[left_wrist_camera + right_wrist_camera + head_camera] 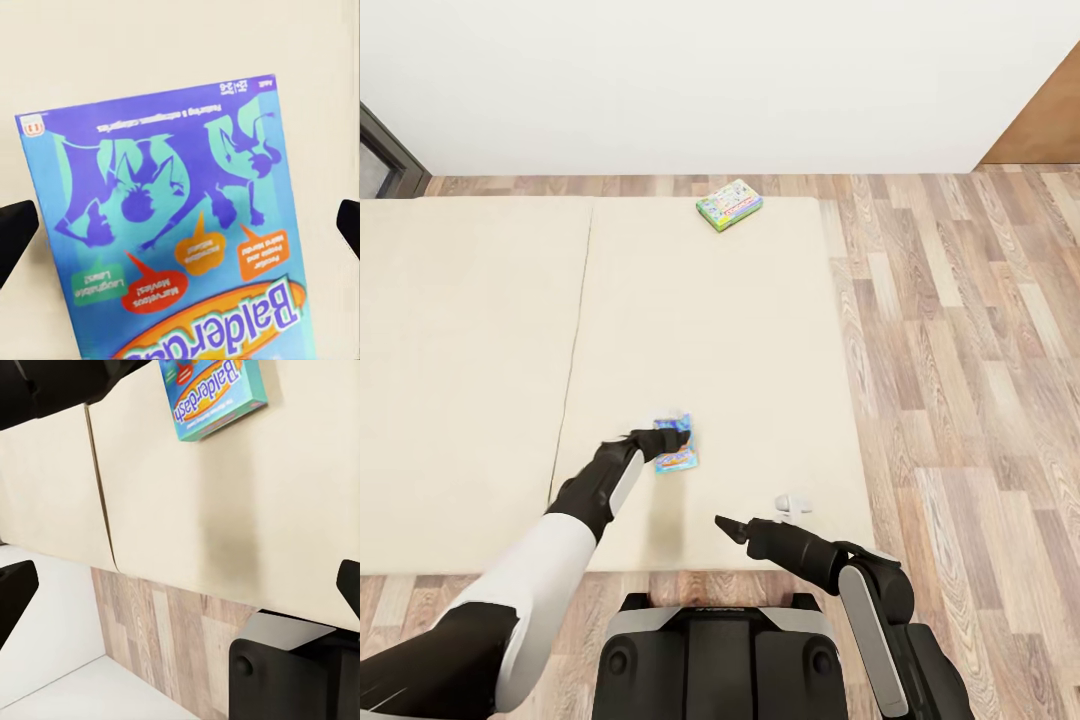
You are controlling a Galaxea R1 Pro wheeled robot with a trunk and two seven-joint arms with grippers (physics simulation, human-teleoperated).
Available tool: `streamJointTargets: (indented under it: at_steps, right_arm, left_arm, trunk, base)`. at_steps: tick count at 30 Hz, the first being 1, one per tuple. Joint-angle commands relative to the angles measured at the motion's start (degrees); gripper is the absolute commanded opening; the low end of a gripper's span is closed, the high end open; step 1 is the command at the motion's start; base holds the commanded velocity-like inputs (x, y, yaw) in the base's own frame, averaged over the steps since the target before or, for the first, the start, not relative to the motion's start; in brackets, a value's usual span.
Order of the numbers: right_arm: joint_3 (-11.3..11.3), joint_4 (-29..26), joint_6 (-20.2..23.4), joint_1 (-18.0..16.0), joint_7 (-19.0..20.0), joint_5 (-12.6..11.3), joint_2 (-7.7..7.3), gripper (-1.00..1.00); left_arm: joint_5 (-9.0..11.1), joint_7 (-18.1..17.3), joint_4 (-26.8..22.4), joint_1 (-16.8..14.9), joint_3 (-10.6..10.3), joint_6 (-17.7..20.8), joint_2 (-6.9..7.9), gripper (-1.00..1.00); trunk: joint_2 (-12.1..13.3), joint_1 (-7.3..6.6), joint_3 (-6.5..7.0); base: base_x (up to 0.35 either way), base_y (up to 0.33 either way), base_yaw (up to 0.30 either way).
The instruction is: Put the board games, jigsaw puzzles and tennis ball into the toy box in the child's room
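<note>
Board games point(676, 444) on bed point(480, 380)

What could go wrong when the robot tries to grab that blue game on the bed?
The blue board game lies flat on the soft bed, so the open left gripper may push it along or press it into the mattress rather than get hold of it. A thin box may also slip out once lifted. The green-edged game sits by the bed's far edge, probably a long reach.
</note>
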Motion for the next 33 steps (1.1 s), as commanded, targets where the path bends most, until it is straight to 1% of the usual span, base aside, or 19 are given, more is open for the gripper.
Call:
streamJointTargets:
  at_steps: [1, 15, 22, 24, 26, 27, 30, 33]
  right_arm:
    - [-0.1, 0.0, 0.3, 0.0, 0.2, 0.1, 0.03, 1.0]
    - [-0.1, 0.0, 0.3, 0.0, 0.3, 0.1, 0.01, 1.0]
    - [-0.1, 0.0, 0.3, 0.0, 0.3, 0.1, 0.01, 1.0]
    - [-0.1, 0.0, 0.3, 0.0, 0.3, 0.1, 0.01, 1.0]
    - [-0.1, 0.0, 0.3, 0.0, 0.3, 0.1, 0.01, 1.0]
    - [-0.1, 0.0, 0.3, 0.0, 0.3, 0.1, 0.01, 1.0]
    - [-0.1, 0.0, 0.3, 0.0, 0.3, 0.1, 0.01, 1.0]
    - [-0.1, 0.0, 0.3, 0.0, 0.3, 0.1, 0.01, 1.0]
  left_arm:
    - [0.5, 0.1, -0.1, 0.0, -0.1, 0.3, -0.08, 1.0]
    - [0.5, 0.0, 0.0, 0.0, -0.2, 0.4, -1.98, 1.0]
    - [0.5, 0.0, 0.0, 0.0, -0.2, 0.4, -2.26, 1.0]
    - [0.5, 0.0, 0.0, 0.0, -0.7, 0.4, -2.4, 1.0]
    - [0.5, 0.0, 0.0, 0.0, -2.0, 0.4, -2.53, 1.0]
    - [0.5, 0.1, 0.0, 0.0, -3.1, 0.3, -2.56, 1.0]
    - [0.5, 0.1, 0.0, 0.0, -4.7, 0.2, -2.56, 1.0]
    - [0.5, 0.2, 0.0, 0.0, -5.4, 0.3, -2.56, 1.0]
  trunk:
    - [-0.1, 0.02, -0.04]
    - [-0.1, 0.02, -0.04]
    - [-0.1, 0.02, -0.04]
    - [-0.1, 0.02, -0.04]
    - [-0.1, 0.02, -0.04]
    - [-0.1, 0.02, -0.04]
    - [-0.1, 0.02, -0.04]
    - [-0.1, 0.02, -0.04]
  base:
    - [0.0, 0.0, 0.0]
    - [0.0, 0.0, 0.0]
    - [0.0, 0.0, 0.0]
    - [0.0, 0.0, 0.0]
    - [0.0, 0.0, 0.0]
    - [0.0, 0.0, 0.0]
    - [0.0, 0.0, 0.0]
    - [0.0, 0.0, 0.0]
